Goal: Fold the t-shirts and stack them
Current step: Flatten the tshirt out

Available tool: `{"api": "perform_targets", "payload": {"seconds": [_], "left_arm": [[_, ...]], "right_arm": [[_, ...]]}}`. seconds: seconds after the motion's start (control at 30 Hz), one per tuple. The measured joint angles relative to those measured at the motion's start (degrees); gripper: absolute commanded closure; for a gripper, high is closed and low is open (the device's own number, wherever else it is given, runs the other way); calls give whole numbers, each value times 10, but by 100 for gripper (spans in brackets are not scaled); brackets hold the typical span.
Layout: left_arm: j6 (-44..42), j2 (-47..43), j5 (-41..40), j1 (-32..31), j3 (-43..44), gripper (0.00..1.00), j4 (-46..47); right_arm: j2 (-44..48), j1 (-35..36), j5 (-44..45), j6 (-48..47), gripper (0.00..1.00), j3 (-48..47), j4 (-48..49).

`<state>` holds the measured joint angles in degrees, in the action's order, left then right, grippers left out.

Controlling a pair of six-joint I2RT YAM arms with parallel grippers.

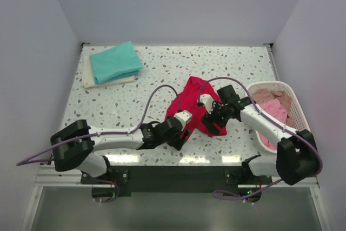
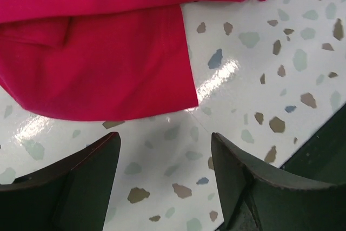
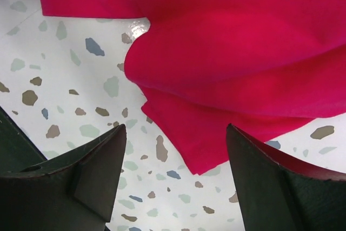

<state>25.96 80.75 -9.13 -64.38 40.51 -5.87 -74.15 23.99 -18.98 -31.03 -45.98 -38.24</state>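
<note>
A crumpled crimson-red t-shirt (image 1: 193, 101) lies on the speckled table, right of centre. My left gripper (image 1: 181, 126) is open and empty at its near-left corner; in the left wrist view the red cloth (image 2: 102, 58) lies just beyond the fingertips (image 2: 108, 158). My right gripper (image 1: 214, 116) is open and empty at its near-right edge; in the right wrist view a red corner (image 3: 216, 96) reaches between the fingertips (image 3: 116, 152). A folded teal t-shirt (image 1: 114, 61) sits on a folded cream one (image 1: 89, 79) at the far left. A brown and a pink t-shirt lie in the basket.
A white oval mesh laundry basket (image 1: 296, 113) stands at the right edge of the table, beside my right arm. Grey walls close in the table on the left, back and right. Purple cables loop over both arms.
</note>
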Motion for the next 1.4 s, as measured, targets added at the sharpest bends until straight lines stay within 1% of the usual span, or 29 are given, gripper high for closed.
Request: {"api": "perform_targets", "payload": {"seconds": [0.1,0.27,0.37,0.4,0.5,0.53,0.57,0.6,0.63,0.7,0.73,0.83,0.97,1.07,1.17,1.27,1.33,1.4], "left_arm": [[6,56,-52,-25,23,28,16],[19,116,-100,-48,54,28,35],[24,135,-119,-52,62,29,37],[26,141,-125,-52,64,30,37],[36,156,-140,-52,71,42,34],[38,159,-144,-52,72,52,32],[43,162,-150,-52,72,56,30],[46,163,-154,-52,72,57,30],[48,163,-156,-52,72,63,30],[51,163,-160,-52,72,70,30],[51,163,-161,-52,72,78,30],[51,162,-164,-52,71,88,30],[49,130,-167,-52,60,92,11],[40,67,-168,-49,56,95,-12],[13,-7,-160,-31,62,100,-23],[-19,-65,-135,13,90,100,-37],[-49,-84,-116,45,132,100,-53],[-80,-85,-101,69,196,100,-71]], "right_arm": [[-17,2,1,16,23,2,19],[-63,8,14,41,23,3,34],[-76,10,23,49,28,3,35],[-80,12,28,50,29,3,36],[-102,18,36,52,34,2,36],[-113,21,40,52,42,1,36],[-119,23,45,52,46,-6,33],[-126,24,46,52,50,-11,35],[-132,26,49,52,61,-15,35],[-140,26,55,50,73,-20,36],[-141,26,58,50,85,-21,37],[-141,26,61,49,100,-21,33],[-122,26,79,43,100,-28,3],[-81,25,99,32,100,-65,-37],[-38,13,125,19,100,-148,-66],[-17,-9,147,7,100,-243,-77],[-16,-31,157,-3,100,-315,-83],[-21,-54,166,-12,100,-385,-97]]}}
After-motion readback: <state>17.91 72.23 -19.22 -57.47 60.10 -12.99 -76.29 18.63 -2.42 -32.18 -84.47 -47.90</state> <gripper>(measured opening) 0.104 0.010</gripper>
